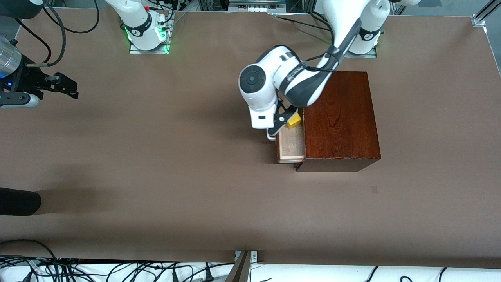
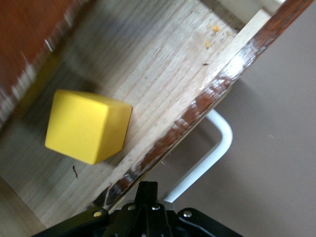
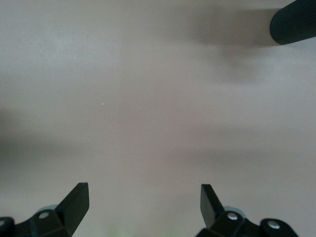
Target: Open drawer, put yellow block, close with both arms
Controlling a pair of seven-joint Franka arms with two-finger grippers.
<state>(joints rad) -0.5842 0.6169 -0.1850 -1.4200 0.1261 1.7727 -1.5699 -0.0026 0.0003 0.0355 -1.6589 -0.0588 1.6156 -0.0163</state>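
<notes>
The reddish-brown wooden box (image 1: 340, 117) stands toward the left arm's end of the table. Its drawer (image 1: 291, 147) is pulled out toward the right arm's end, pale wood floor (image 2: 163, 84) showing. The yellow block (image 1: 293, 120) (image 2: 89, 126) lies in the drawer, at the end farther from the front camera, free of any grip. My left gripper (image 1: 276, 127) (image 2: 148, 190) is shut on nothing, just outside the dark drawer front (image 2: 207, 94), beside the white handle (image 2: 217, 143). My right gripper (image 1: 66, 84) (image 3: 143, 197) waits open over bare table at the right arm's end.
A black rounded object (image 1: 19, 201) (image 3: 294, 22) pokes in at the table's edge on the right arm's end, nearer the front camera. Cables (image 1: 117, 270) run along the near table edge. The brown table surface (image 1: 176, 156) spreads wide around the box.
</notes>
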